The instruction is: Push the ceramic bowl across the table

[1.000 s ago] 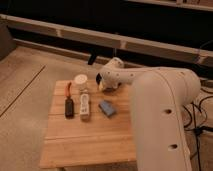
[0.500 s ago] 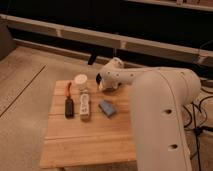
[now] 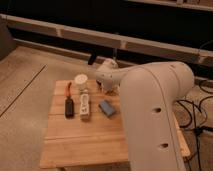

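The table [image 3: 100, 135] has a light wooden plank top. My gripper [image 3: 106, 85] is at the end of the large white arm [image 3: 150, 110], low over the far middle of the table, just right of the cream cup [image 3: 80, 80] and behind the blue block [image 3: 106, 107]. The dark ceramic bowl does not show; it may be hidden behind the arm or gripper.
A white bar-shaped object [image 3: 85, 105] and a dark tool with an orange end [image 3: 69, 102] lie on the left part of the table. Dark shelving [image 3: 100, 35] runs along the back. Cables [image 3: 197, 110] lie on the floor at right.
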`<action>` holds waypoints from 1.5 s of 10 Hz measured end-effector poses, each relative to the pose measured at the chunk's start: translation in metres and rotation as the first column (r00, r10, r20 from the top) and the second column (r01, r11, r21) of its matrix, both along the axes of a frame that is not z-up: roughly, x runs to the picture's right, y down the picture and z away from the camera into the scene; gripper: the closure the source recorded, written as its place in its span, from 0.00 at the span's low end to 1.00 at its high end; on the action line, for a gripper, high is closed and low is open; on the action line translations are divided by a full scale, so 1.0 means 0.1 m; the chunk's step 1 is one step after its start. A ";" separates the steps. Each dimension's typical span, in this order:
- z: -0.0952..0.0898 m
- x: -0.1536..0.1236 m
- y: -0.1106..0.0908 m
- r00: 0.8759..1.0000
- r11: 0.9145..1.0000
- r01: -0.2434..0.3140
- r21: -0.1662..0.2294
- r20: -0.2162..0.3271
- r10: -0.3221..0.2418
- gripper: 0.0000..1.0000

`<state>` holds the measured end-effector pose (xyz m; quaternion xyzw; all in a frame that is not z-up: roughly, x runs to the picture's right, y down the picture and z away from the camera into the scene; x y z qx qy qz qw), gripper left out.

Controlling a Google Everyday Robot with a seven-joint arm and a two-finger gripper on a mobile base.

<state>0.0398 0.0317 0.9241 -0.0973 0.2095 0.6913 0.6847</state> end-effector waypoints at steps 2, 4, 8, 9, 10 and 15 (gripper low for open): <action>0.07 -0.02 0.18 0.999 0.998 -0.039 -0.057 -0.023 0.037 0.35; 0.28 -0.05 0.34 0.999 0.990 -0.055 -0.132 -0.005 0.054 0.35; 0.78 0.25 -0.13 0.997 0.994 0.046 -0.104 0.069 -0.039 0.35; 0.88 0.29 -0.36 0.991 0.995 0.094 -0.044 0.098 -0.089 0.35; 0.96 0.27 -0.57 0.982 0.990 0.137 0.024 0.127 -0.139 0.35; 0.91 -0.09 -0.86 0.912 0.936 0.224 0.272 0.281 -0.300 0.35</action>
